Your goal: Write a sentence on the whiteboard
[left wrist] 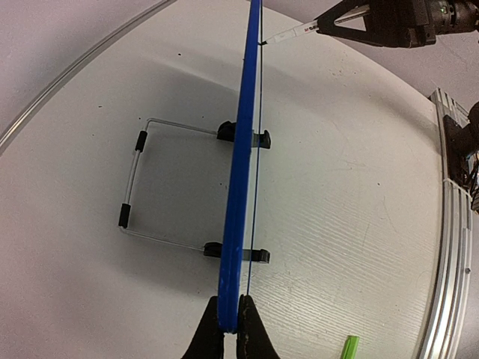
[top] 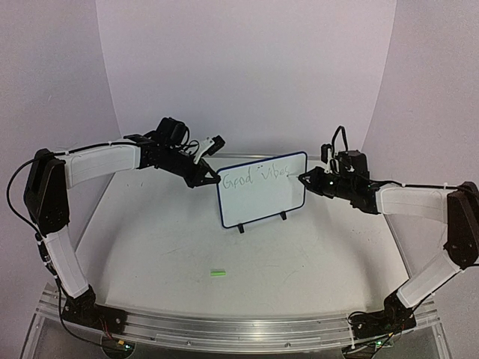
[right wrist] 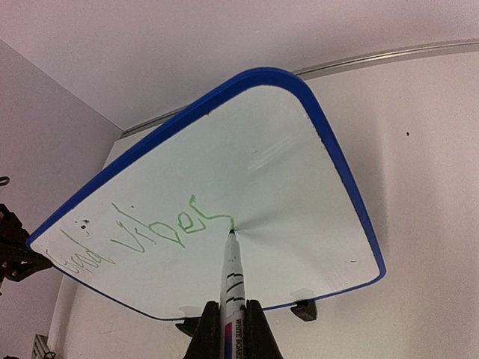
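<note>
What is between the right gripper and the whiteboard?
A white marker, held in the right gripper, spans that gap; its tip touches the whiteboard. The right wrist view shows it.

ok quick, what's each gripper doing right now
left gripper: closed, holding the whiteboard by its edge
right gripper: closed, holding the marker

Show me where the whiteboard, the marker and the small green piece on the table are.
whiteboard (top: 262, 200): top view, blank lower part of its face.
marker (right wrist: 231, 288): right wrist view, middle of the barrel.
green piece (top: 218, 273): top view, its middle.
</note>
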Tool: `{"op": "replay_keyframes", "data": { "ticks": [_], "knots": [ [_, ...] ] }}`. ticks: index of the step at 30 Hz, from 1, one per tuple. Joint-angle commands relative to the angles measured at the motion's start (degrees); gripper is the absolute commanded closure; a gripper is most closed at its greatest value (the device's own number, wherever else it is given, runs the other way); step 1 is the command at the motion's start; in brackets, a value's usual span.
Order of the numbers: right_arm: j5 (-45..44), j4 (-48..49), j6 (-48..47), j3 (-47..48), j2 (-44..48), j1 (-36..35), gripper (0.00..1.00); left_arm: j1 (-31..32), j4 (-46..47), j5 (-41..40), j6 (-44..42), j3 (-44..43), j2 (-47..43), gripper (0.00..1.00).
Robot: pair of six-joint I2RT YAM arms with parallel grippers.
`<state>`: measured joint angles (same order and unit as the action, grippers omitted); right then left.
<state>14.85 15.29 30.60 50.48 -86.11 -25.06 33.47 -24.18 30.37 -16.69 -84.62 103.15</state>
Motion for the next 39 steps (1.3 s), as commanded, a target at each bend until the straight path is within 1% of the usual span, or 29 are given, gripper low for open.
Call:
{"op": "replay_keyframes", "data": {
  "ticks": [1,6,13,17,20,24,29,31,34,39],
  "knots": [
    [1.2,1.0,-0.7,1.2,-0.2,0.2,1.00,-0.3,-1.4,-4.9,-3.5,0.8,-1.4,1.00],
    [2.8,2.0,-0.6,0.1,2.3,0.2,1.00,-0.3,-1.4,-4.9,-3.5,0.8,-1.3,1.00],
    [7.8,2.4,-1.1,-3.8,7.8,0.1,1.00,-0.3,-1.4,-5.1,-3.5,0.9,-1.4,1.00],
    [12.0,2.1,-2.1,-4.8,8.5,-0.1,1.00,-0.3,-1.4,-4.9,-3.4,0.9,-1.6,1.00],
    [13.2,2.7,-2.2,-5.5,8.3,-1.2,1.00,-0.3,-1.4,-5.0,-3.4,0.9,-1.6,1.00],
    [11.8,3.8,-2.5,-5.5,7.4,-4.9,1.00,-0.3,-1.3,-5.0,-3.3,1.0,-1.3,1.00],
    [3.1,4.9,-3.7,-4.3,5.6,-11.8,1.00,-0.3,-1.3,-4.9,-3.2,0.9,-1.1,1.00],
    [1.0,6.3,-3.6,-3.9,4.4,-14.0,1.00,-0.3,-1.2,-4.9,-3.2,0.9,-1.0,1.00],
    [-0.8,8.2,-3.7,-2.6,1.5,-16.3,1.00,-0.3,-1.2,-4.9,-3.2,1.0,-0.8,1.00],
    [-1.8,8.9,-4.8,0.8,-3.3,-19.0,1.00,-0.3,-1.2,-4.9,-3.2,1.0,-0.7,1.00]
  ]
}}
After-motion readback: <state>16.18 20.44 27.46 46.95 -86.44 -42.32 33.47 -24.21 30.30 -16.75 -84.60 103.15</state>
